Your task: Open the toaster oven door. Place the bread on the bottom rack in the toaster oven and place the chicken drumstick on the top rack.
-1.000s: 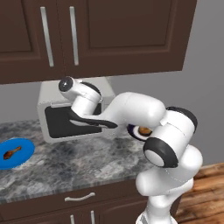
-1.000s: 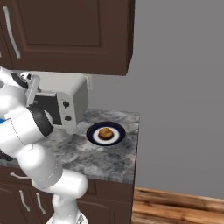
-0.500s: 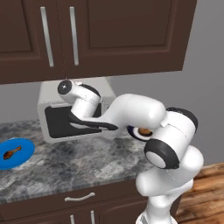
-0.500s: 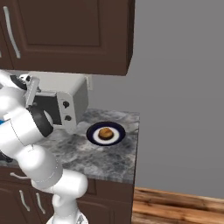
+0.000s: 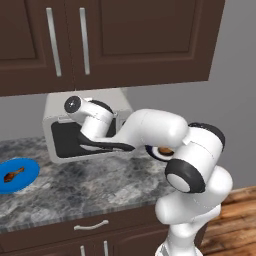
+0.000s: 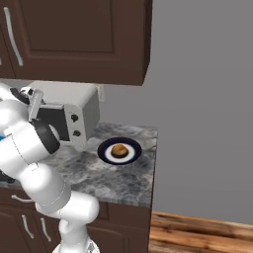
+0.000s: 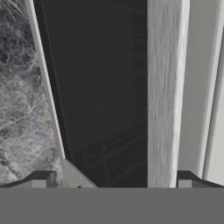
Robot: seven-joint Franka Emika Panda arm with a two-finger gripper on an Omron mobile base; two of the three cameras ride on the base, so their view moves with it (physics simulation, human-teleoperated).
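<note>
The toaster oven (image 5: 107, 107) stands at the back of the counter. Its door (image 5: 65, 142), dark glass in a pale frame, looks upright. My gripper (image 5: 81, 141) is right against the door and open. In the hand view the fingertips (image 7: 42, 179) stand wide apart. The door's pale handle bar (image 7: 164, 87) runs between them, nearer one tip, over the dark glass (image 7: 100, 87). The chicken drumstick (image 5: 13, 175) lies on a blue plate (image 5: 27, 170) at the left. The bread (image 6: 117, 149) sits on a dark plate (image 6: 105, 153) to the right of the oven (image 6: 74, 106). Both racks are hidden behind the glass.
Dark wall cabinets (image 5: 100, 40) hang low over the oven. The granite counter (image 5: 90, 185) ends close to the right of the dark plate, beside a grey wall (image 6: 207, 99). My arm's elbow (image 5: 155, 127) crosses in front of the bread's plate.
The fingers have spread wider. The hand has sunk very slightly in front of the door; the door, plates and food have not moved.
</note>
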